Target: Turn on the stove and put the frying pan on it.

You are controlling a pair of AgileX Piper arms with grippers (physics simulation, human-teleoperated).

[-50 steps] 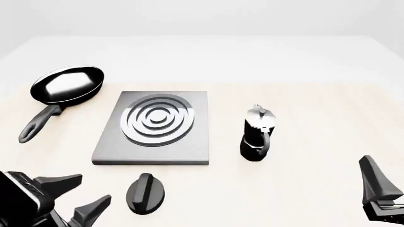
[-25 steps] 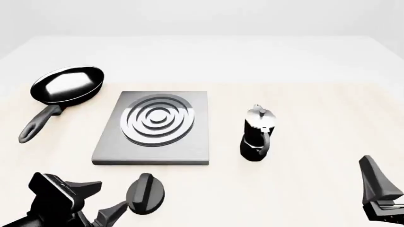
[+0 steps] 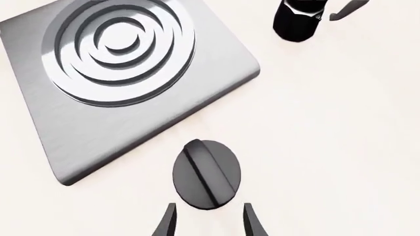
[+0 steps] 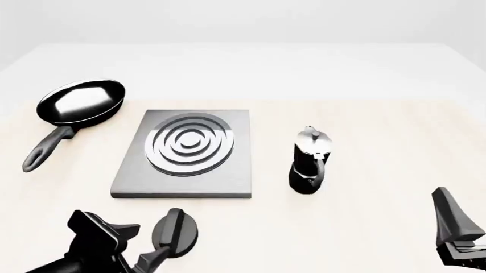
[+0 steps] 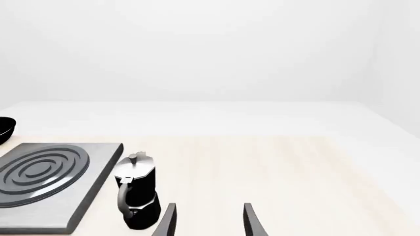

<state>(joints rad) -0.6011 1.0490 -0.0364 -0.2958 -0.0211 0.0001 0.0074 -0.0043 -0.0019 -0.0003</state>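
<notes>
Pale bench (image 4: 365,114): the knob (image 4: 176,233) sits just before the stove (image 4: 184,153), its ridge pointing stoveward. Left pincer (image 3: 206,221), spread wide, hovers nearest it; the frying pan (image 4: 81,102) waits beyond, leftward.

A black-and-silver moka pot (image 4: 310,161) stands upright on the table (image 4: 379,114) before me, right of the middle and a little nearer the near edge than the far one. Its silver lid carries a small knob on top, and its handle faces the near edge. The table is pale, light wood-toned, against a plain white backdrop.
</notes>
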